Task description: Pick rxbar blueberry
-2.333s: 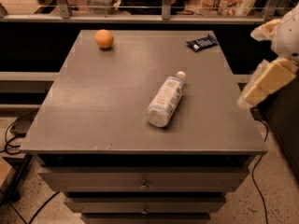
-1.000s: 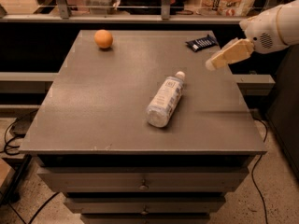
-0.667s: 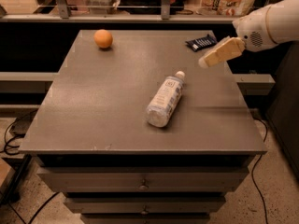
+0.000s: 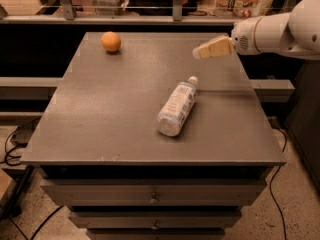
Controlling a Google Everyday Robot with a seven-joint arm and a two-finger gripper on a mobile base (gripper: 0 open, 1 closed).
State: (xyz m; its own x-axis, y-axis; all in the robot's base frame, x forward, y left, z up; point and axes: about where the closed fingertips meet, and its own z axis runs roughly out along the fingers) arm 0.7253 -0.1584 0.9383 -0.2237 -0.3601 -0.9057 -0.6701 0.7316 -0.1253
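Note:
The navy-blue rxbar blueberry does not show; the spot at the table's far right corner is covered by my gripper (image 4: 200, 52). The gripper is cream-coloured, reaches in from the right on a white arm (image 4: 280, 31), and hovers low over that far right part of the grey table (image 4: 100, 114), pointing left. A clear plastic bottle (image 4: 176, 106) with a white label lies on its side near the table's middle, cap toward the gripper. An orange fruit (image 4: 111, 41) sits at the far left.
The table top stands on a cabinet with drawers (image 4: 152, 196) below its front edge. A dark shelf with a metal rail (image 4: 150, 16) runs behind the table. Cables (image 4: 15, 144) lie on the floor at the left.
The gripper has moved left and down from the table's right edge to over the far right corner. It now covers the dark bar that showed there earlier. The bottle and the orange have not moved.

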